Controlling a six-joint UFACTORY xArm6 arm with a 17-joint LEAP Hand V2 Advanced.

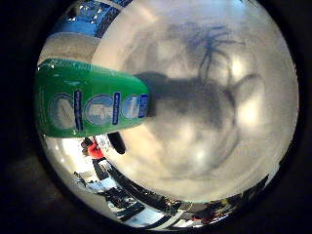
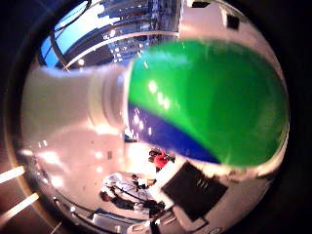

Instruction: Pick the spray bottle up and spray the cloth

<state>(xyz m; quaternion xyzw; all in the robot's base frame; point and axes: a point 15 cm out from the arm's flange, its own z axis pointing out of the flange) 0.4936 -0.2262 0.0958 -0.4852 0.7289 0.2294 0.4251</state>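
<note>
The hand's fingers are out of sight, so their grip cannot be told. The green bottle (image 2: 209, 97) fills the thumb-side view, close against the palm, its white head (image 2: 73, 107) alongside, above a pale table (image 1: 204, 146) bearing shadow

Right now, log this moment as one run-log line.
phase: bottle close to palm | spray bottle: green body, white neck, fills thumb-side view | surface: white table beneath | dark shadow: on table | hand: not visible
</note>
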